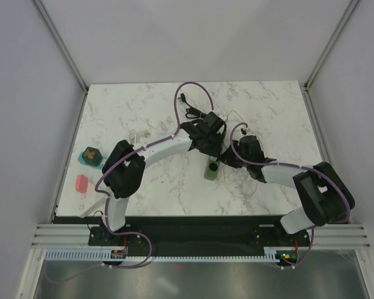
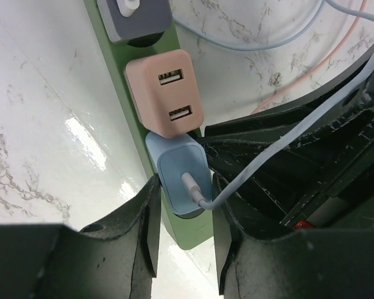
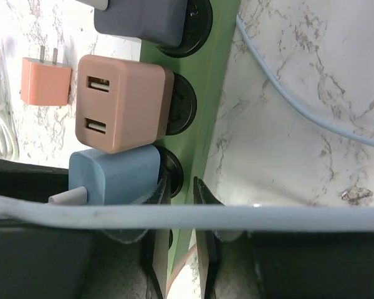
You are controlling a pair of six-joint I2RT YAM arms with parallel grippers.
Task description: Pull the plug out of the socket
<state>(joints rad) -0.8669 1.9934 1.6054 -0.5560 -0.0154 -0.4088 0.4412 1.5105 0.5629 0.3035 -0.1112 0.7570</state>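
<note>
The left gripper [image 2: 186, 187] is clamped on the blue plug [image 2: 181, 165], seated in the next-to-last socket of the strip [image 2: 119, 87], to pull it, and the right gripper [image 3: 179, 184] straddles the strip edge, probably to steady it; whether it grips I cannot tell.

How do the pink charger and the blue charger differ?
The pink charger has two empty USB ports; the blue charger has a white cable plugged in. The left claw clasps the blue charger, not the pink charger. Both sit in the green power strip.
</note>
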